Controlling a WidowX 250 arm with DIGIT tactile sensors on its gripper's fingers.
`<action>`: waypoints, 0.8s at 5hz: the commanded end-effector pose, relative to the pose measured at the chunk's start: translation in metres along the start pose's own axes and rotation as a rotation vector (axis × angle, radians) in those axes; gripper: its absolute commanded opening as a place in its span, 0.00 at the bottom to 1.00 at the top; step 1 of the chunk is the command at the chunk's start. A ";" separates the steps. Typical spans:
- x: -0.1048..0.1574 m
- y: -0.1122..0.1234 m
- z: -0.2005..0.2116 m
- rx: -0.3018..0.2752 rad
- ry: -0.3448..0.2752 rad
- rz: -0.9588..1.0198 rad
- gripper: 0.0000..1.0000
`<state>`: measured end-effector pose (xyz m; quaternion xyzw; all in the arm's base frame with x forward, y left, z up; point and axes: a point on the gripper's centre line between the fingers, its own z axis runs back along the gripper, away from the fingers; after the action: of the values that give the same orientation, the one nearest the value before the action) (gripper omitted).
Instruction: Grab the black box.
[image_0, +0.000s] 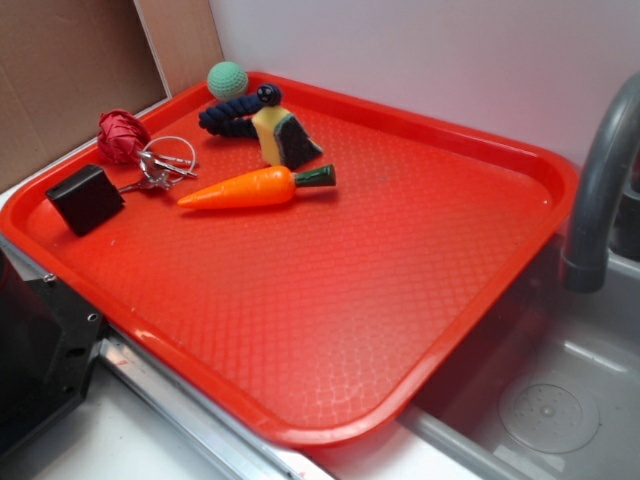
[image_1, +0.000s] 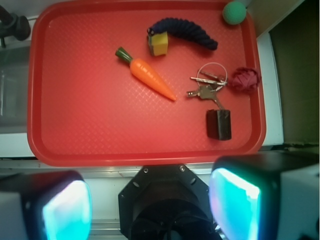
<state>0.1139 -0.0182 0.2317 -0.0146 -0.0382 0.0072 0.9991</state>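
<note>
Wrist view: my gripper (image_1: 150, 202) hangs wide open, well short of the unlabelled black box (image_1: 219, 124) touching the keys (image_1: 207, 89).

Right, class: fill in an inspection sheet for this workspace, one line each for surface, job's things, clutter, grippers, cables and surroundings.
Surface: red textured plastic tray, on a counter.
Job's things: small matte black box, near the tray's edge, untouched.
Clutter: orange toy carrot; keys on a ring beside a red knotted ball; yellow-and-black wedge toy; dark blue braided rope; green ball.
Grippers: gripper open, off the tray, holding nothing.
Cables: nothing seen.
Surroundings: grey faucet over a grey plastic sink; white wall.
</note>
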 end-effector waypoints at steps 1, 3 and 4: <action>0.001 0.063 -0.061 0.054 0.054 0.090 1.00; -0.005 0.102 -0.116 0.031 0.022 -0.030 1.00; 0.005 0.119 -0.144 0.018 0.002 -0.018 1.00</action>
<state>0.1251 0.0925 0.0792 -0.0133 -0.0287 -0.0001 0.9995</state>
